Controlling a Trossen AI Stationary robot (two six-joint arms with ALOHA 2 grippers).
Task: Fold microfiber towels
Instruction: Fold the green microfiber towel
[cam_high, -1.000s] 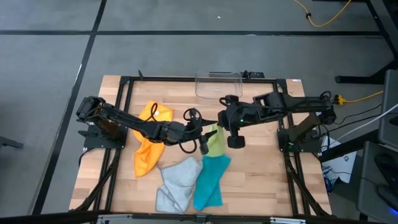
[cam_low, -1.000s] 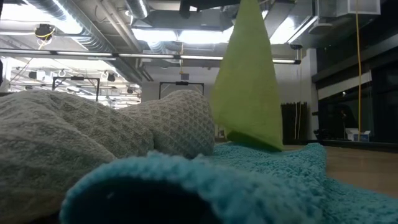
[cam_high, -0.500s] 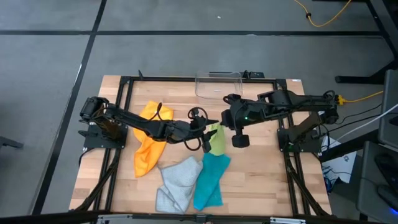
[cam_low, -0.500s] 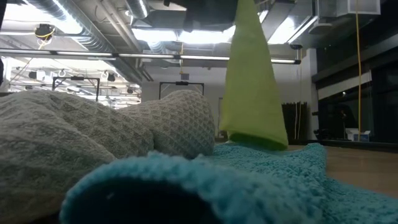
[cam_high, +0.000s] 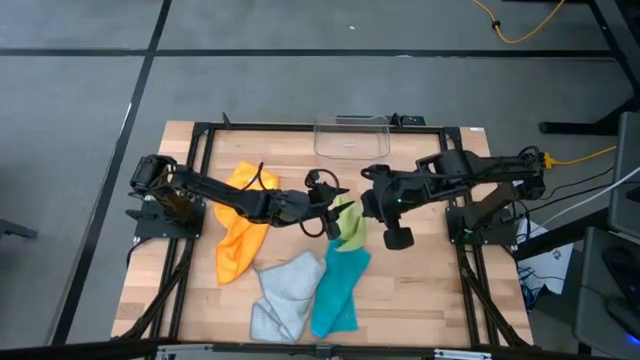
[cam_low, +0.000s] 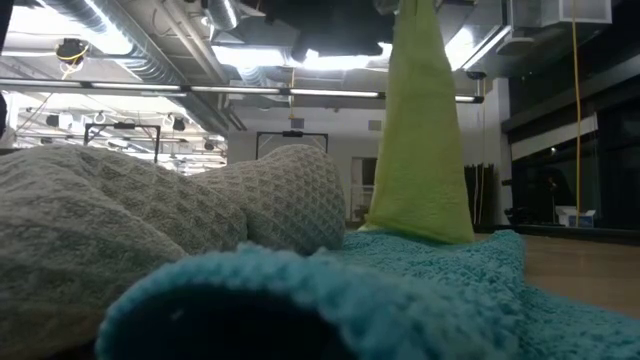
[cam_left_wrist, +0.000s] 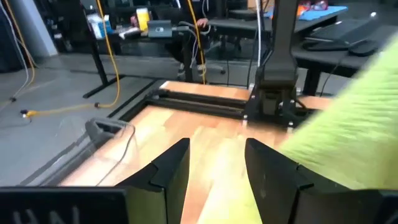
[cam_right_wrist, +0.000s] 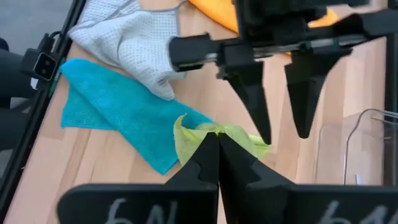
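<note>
The green towel (cam_high: 349, 224) hangs above the table (cam_high: 420, 280) centre, lower edge touching the teal towel (cam_high: 337, 290). Right gripper (cam_right_wrist: 214, 138) is closed on its top corner. Left gripper (cam_high: 328, 218), just beside the green towel, fingers apart, holds nothing. Step looks like lifting and spreading; next the left should catch a 2nd corner. Grey towel (cam_high: 285, 288) and orange towel (cam_high: 240, 225) lie on the left-arm side of it, bin (cam_high: 350, 135) beyond; open wood mostly on the right-arm side.

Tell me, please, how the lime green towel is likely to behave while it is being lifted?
Probably floppy: the lime green towel hangs in a limp drape from the right gripper, shut on one pinched edge. It seems light, since that small pinch holds it. Its lower end will likely drag on the teal towel.
</note>
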